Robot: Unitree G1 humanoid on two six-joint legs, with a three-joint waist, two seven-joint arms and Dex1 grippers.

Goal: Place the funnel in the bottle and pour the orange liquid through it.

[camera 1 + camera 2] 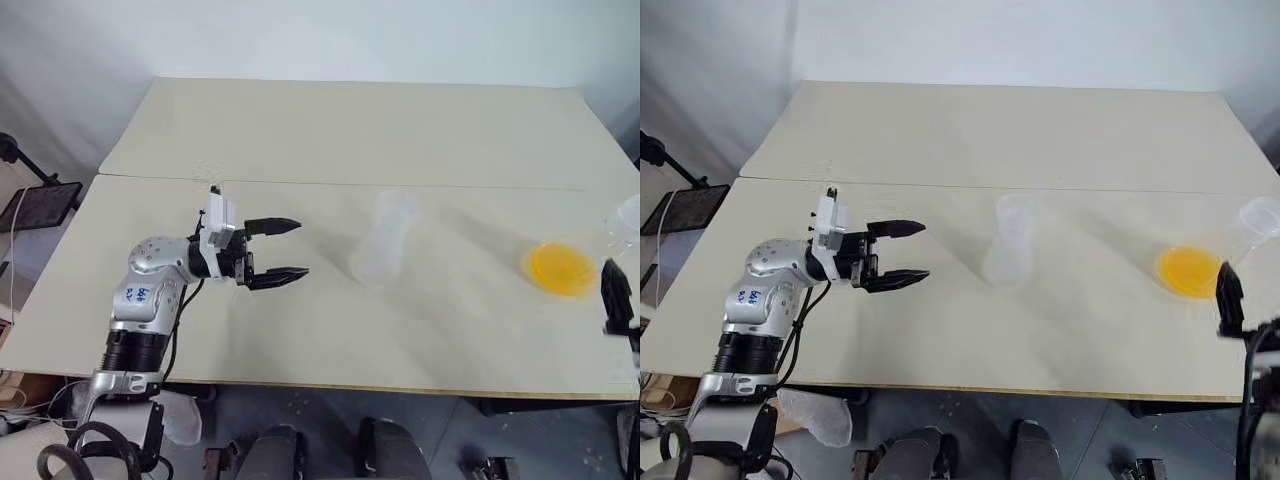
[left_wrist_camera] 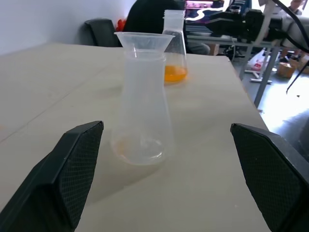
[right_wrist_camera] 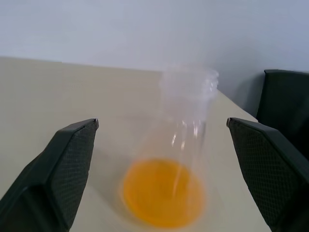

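The frosted bottle (image 1: 383,250) stands upright mid-table, and the clear funnel (image 2: 143,41) sits in its neck. Left of it, my left gripper (image 1: 285,250) points level at the bottle with its fingers open and a gap of bare table between. A clear flask (image 3: 188,96) holding the orange liquid (image 1: 560,268) stands near the table's right end. My right gripper (image 3: 161,123) is open just in front of the flask, not touching it; it also shows at the right edge as the right gripper (image 1: 1230,295).
The table (image 1: 330,130) is two pale boards joined by a seam behind the bottle. The flask stands close to the right edge. A black stand with a tray (image 1: 40,205) is off the left side. A dark chair (image 3: 285,106) lies beyond the flask.
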